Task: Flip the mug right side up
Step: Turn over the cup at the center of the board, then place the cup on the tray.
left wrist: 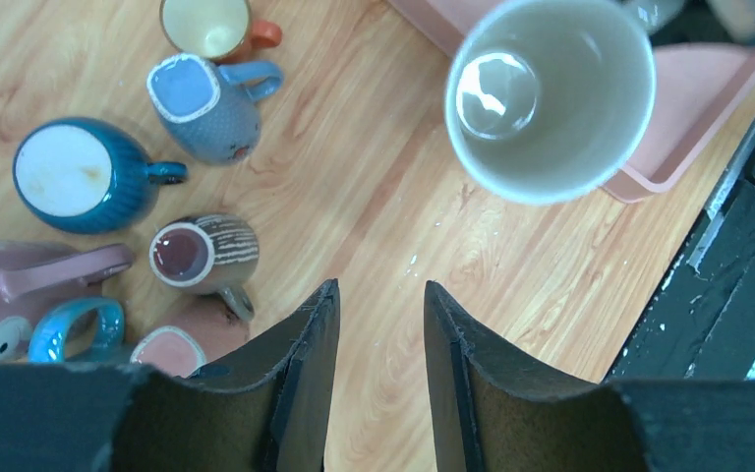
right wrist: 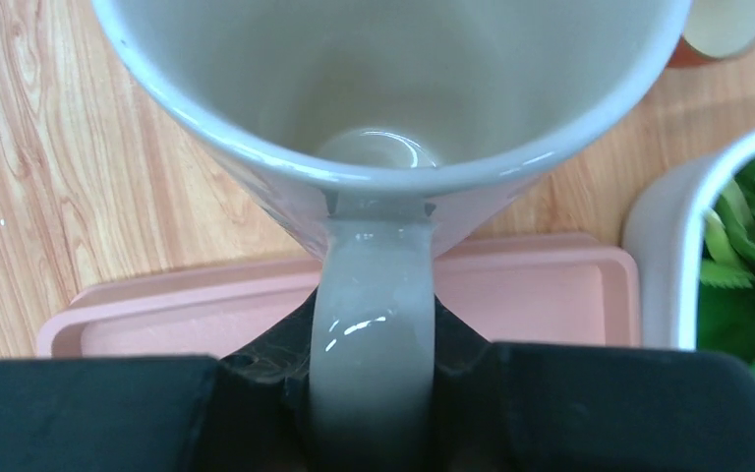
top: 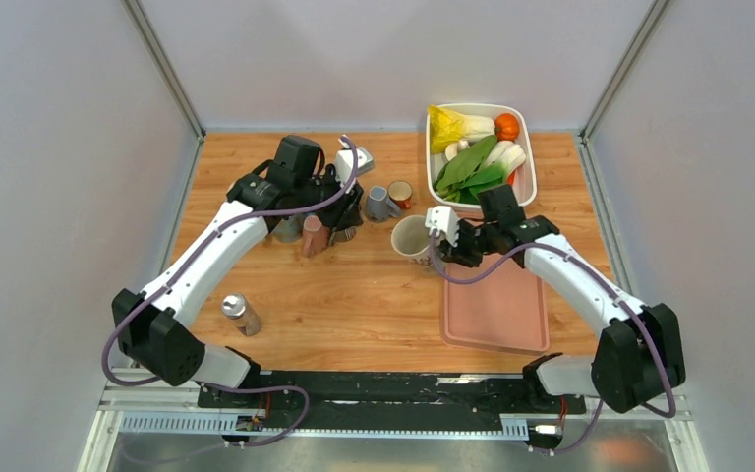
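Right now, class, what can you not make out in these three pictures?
Right wrist view: pale grey ceramic mug, far rim cut by the top edge; its handle hides the right gripper fingertips.
Left wrist view: pink ceramic mug, cut by the left edge.

Fingertips of the right claw (right wrist: pixel 374 393) buried behind the handle (right wrist: pixel 372 315) of the mug (right wrist: pixel 383 88). Far rim of that mug cropped at the top edge, ahead of the claw. Tray (right wrist: pixel 551 295) just beyond the fingers half hidden behind the mug. Left of the left claw (left wrist: pixel 378 324), pink mug (left wrist: pixel 0 285) cut by the frame edge; small pink cup (left wrist: pixel 169 351) tucked partly behind the near finger.
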Motion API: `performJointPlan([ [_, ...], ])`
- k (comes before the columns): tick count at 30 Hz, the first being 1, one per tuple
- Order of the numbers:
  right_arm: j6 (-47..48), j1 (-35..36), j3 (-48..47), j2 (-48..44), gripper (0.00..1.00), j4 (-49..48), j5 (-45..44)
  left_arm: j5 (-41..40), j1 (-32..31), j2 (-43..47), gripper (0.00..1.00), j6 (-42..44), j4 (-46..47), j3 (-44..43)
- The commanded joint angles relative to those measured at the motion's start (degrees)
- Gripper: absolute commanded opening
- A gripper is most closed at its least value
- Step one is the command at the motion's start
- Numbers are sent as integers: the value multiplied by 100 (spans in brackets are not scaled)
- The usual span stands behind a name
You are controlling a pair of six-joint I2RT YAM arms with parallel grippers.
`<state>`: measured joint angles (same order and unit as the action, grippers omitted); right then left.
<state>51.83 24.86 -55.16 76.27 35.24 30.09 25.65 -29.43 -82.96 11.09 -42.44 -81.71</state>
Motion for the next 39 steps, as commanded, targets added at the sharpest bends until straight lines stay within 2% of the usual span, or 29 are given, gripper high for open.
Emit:
performJointPlan([
  [1, 346, -697, -529, -464, 0, 189, 1161, 500, -12, 381, 44, 412, 726, 338],
  [7, 1394, -1867, -745, -340, 0, 1122, 1664, 572, -13, 272, 41, 690, 388, 256],
  [11, 2307, -2812, -1035, 180, 0, 1605, 1968, 655, -10, 341, 41, 814, 308, 364],
  [14, 2938, -3242, -1449, 778, 0, 2174, 1973, 656, -11, 348, 40, 936, 200, 382],
  [19, 3453, -3665, -1653, 1474, 0, 2408, 1827, 624, -17, 368, 40, 1036, 131, 370],
  [24, 3419, -3789, -1762, 1984, 3, 2292, 1633, 575, -13, 399, 39, 1068, 135, 447],
  [27, 3316, -3866, -1823, 2203, 11, 2135, 1425, 596, -16, 438, 39, 1077, 159, 521],
  [30, 3273, -3938, -1856, 2297, 35, 2004, 1193, 612, -15, 497, 39, 1095, 192, 608],
  [33, 3238, -3987, -1904, 2273, 49, 1960, 1064, 614, -13, 559, 39, 1104, 242, 693],
  [39, 2863, -4001, -2079, 2227, 55, 1895, 898, 601, -19, 673, 39, 1149, 363, 840],
])
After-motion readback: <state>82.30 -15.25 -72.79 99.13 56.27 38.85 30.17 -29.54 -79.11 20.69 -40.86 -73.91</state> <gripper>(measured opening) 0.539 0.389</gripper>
